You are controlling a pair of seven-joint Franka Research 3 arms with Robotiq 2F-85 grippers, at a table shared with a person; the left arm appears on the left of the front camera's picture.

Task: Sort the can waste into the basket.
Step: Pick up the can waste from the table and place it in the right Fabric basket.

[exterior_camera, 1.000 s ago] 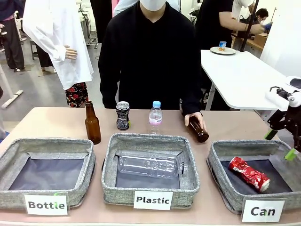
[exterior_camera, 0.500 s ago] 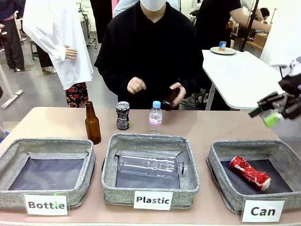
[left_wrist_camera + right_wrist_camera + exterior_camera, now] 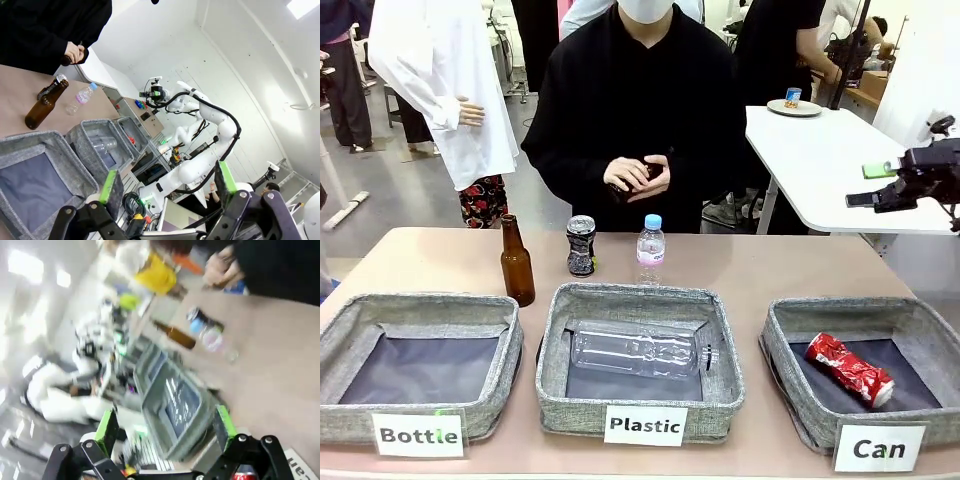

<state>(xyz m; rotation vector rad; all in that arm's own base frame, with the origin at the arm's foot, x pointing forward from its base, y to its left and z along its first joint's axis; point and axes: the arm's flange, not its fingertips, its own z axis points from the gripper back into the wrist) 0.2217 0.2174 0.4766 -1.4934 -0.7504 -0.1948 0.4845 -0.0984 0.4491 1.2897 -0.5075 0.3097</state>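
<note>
Red can [image 3: 850,368]: crushed and on its side in the Can basket [image 3: 788,335] at lower right of the front view, its long axis slanting from upper left to lower right.
Black can [image 3: 581,245]: upright on the table [image 3: 800,268] at centre frame, just behind the far rim of the Plastic basket [image 3: 640,292], between a brown bottle [image 3: 516,262] and a water bottle [image 3: 651,243]; not yet sorted.
Right gripper [image 3: 873,185]: at the right edge, high above the table, fingers spread wide and empty.
Relation that matters: the black can sits down and to the left of the right gripper, well apart, with its axis vertical. This arm looks the better placed (the Can basket lies almost under it).
Left gripper [image 3: 166,179]: fingers wide apart with nothing between them, looking across the baskets from the side.
Hard to make out: the right wrist view is blurred. In the left wrist view the brown bottle half hides the black can. The person's hands [image 3: 638,177] are clasped at the chest around a brown glass bottle.
</note>
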